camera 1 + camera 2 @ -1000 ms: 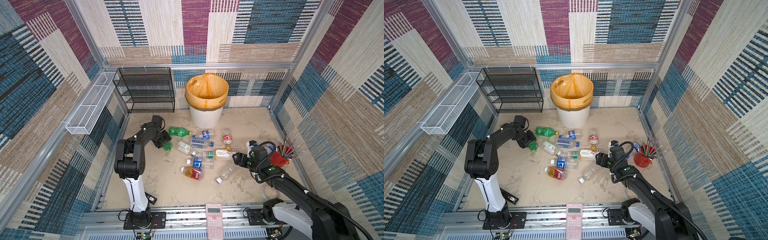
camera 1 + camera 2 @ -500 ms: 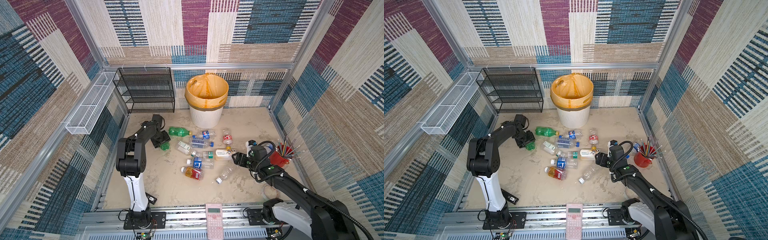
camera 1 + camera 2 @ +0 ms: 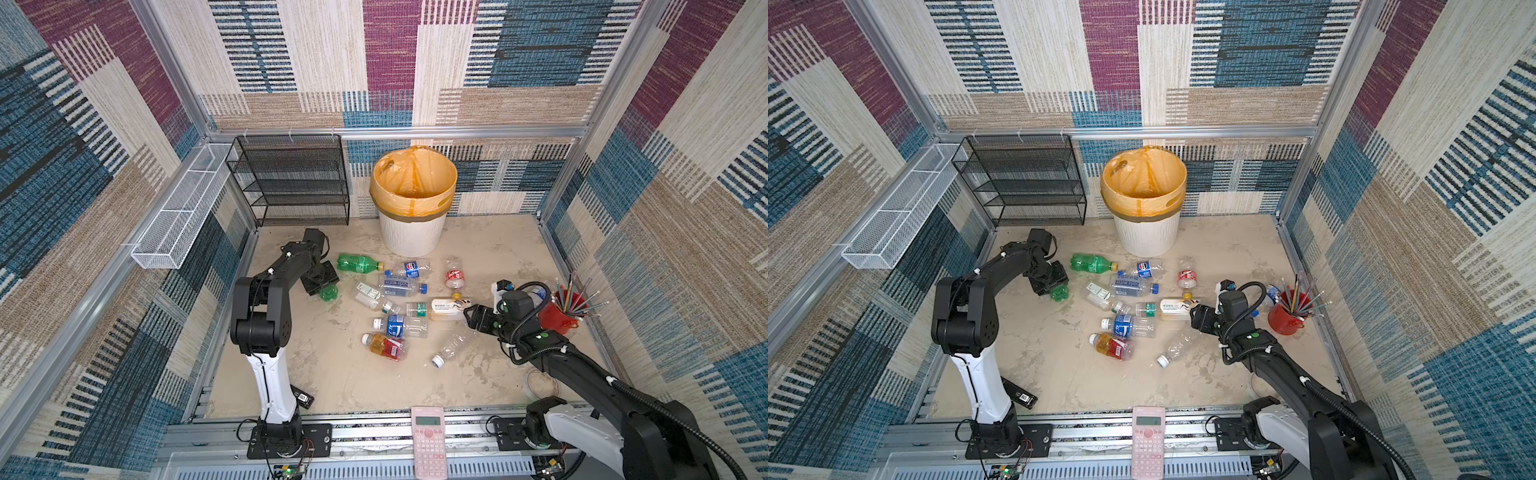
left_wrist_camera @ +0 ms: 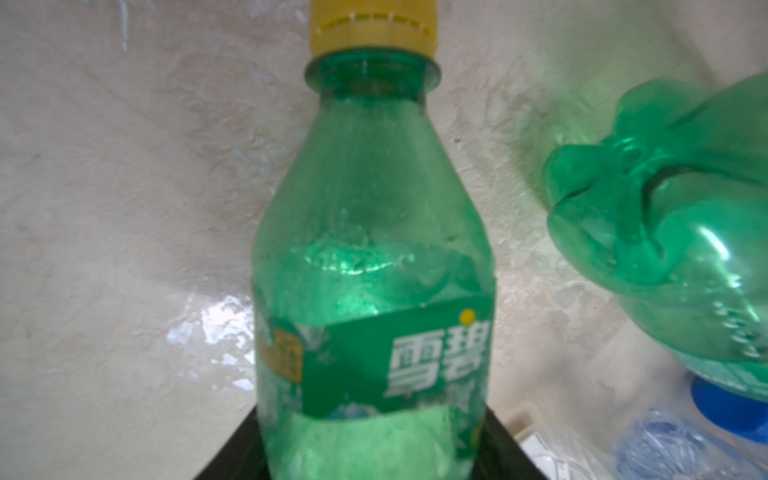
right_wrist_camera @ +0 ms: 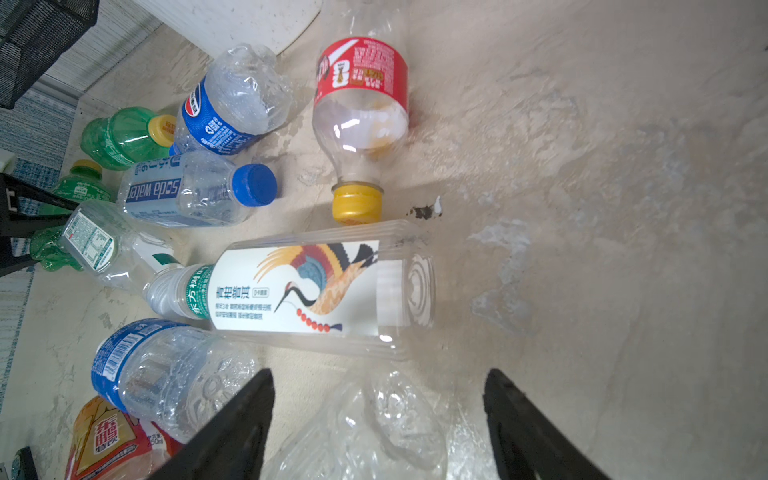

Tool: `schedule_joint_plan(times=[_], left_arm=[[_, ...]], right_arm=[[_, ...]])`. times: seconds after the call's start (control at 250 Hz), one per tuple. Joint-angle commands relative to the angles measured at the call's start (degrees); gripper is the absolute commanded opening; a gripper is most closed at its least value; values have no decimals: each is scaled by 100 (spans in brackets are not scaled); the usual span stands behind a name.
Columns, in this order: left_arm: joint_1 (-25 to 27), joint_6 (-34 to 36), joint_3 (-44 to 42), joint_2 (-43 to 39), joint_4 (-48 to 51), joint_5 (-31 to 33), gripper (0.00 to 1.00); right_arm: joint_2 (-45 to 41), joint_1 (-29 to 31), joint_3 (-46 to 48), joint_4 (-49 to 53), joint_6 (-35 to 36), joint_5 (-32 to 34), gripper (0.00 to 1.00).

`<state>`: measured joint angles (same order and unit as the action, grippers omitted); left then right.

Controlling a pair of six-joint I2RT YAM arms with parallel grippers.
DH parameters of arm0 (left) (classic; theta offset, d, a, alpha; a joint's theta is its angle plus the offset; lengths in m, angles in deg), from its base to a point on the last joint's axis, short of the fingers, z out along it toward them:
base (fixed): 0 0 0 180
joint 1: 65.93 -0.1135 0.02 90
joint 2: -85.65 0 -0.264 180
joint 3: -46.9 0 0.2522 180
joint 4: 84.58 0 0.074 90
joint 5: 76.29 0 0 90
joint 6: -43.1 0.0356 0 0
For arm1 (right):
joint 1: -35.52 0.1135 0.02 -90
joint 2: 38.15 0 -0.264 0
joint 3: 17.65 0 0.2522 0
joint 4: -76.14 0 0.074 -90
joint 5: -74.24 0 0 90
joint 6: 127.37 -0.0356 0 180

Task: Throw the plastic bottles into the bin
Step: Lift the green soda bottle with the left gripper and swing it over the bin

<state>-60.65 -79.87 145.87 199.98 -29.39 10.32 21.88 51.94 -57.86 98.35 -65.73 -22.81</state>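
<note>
The white ribbed bin (image 3: 409, 239) (image 3: 1146, 239) with its orange bag stands at the back. Several plastic bottles lie on the floor in front of it. My left gripper (image 3: 321, 283) (image 3: 1052, 281) is shut on a green bottle (image 4: 374, 257), whose end (image 3: 329, 292) sticks out from under it; a second green bottle (image 3: 359, 263) lies beside it. My right gripper (image 5: 378, 399) (image 3: 473, 318) is open, its fingers (image 5: 257, 407) on either side of a crumpled clear bottle (image 5: 374, 432) (image 3: 453, 345), not touching it. A cream crane-label bottle (image 5: 316, 286) lies just beyond.
A red cup of pencils (image 3: 559, 318) stands right of my right arm. A black mesh rack (image 3: 291, 183) and a white wire basket (image 3: 178, 216) are at the back left. A pink calculator (image 3: 428, 440), a tape roll (image 3: 540, 384) and a small black device (image 3: 302, 399) lie near the front.
My left gripper has narrowed onto the green bottle, which has shifted a little to the left. The right arm has hardly moved.
</note>
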Motion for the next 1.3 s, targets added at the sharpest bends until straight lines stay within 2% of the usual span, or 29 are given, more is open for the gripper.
schedule_joint_plan(times=[0.0, 0.184, 0.424, 0.688, 0.78, 0.968, 1.136, 1.296], left_arm=[[-9, 114, -92, -131, 71, 6, 57], [-1, 250, -634, -565, -351, -194, 56], [229, 512, -2208, -1751, -1911, -573, 56], [848, 1003, -4066, -3214, -3703, -349, 55], [1082, 1367, -4961, -3868, -4863, -207, 54], [1330, 1715, -6720, -4788, -8112, -227, 54], [1463, 1917, -7430, -4740, -10270, -388, 54], [1533, 1658, -7525, -4081, -12164, -691, 54]], right_arm=[[22, 1, -60, -238, 50, 9, 80], [-17, 1, -37, -264, 29, 54, 80], [-109, -8, -48, -306, 14, 103, 80], [-331, -7, -50, -299, 28, 203, 80], [-420, -9, -44, -350, 53, 247, 79], [-526, -12, 8, -561, 165, 275, 78], [-587, -11, 64, -777, 274, 285, 77], [-564, -9, 96, -908, 290, 267, 77]])
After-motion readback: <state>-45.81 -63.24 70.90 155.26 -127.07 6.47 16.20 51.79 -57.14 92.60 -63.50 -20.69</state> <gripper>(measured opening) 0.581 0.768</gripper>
